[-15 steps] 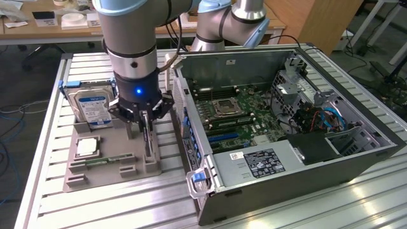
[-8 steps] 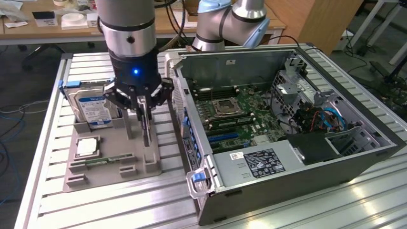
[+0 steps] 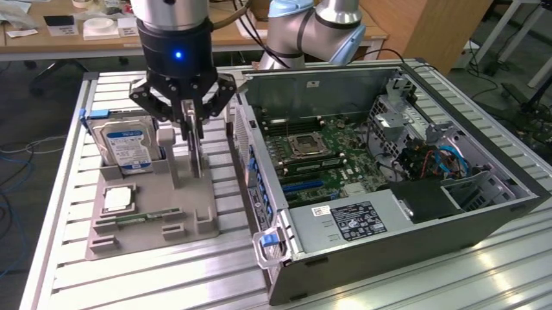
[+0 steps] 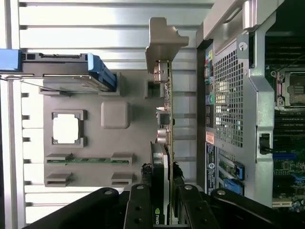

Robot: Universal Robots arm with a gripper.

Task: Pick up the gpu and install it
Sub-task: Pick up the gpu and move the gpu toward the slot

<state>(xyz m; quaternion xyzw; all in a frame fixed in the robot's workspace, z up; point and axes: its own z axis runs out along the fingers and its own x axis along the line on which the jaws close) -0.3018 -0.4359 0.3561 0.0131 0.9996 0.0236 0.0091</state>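
Pick-up stage, by the look of it. The end effector point(image 3: 191, 121) is drawn in narrow on the top edge of the gpu point(image 3: 199, 158), one finger on each face. The card hangs upright on edge above the grey holder tray point(image 3: 147, 236) on the bench point(image 3: 129, 284), just beside the open computer case point(image 3: 332, 87). Its pale bracket point(image 4: 164, 40) sits at the end away from the grip. It's clear of its slot. Whatever follows calls for a square, steady hold, since the card is thin and the case wall is close.

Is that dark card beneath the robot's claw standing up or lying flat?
Standing up: the card hangs on its edge above the grey holder, upright like the hard drive beside it.
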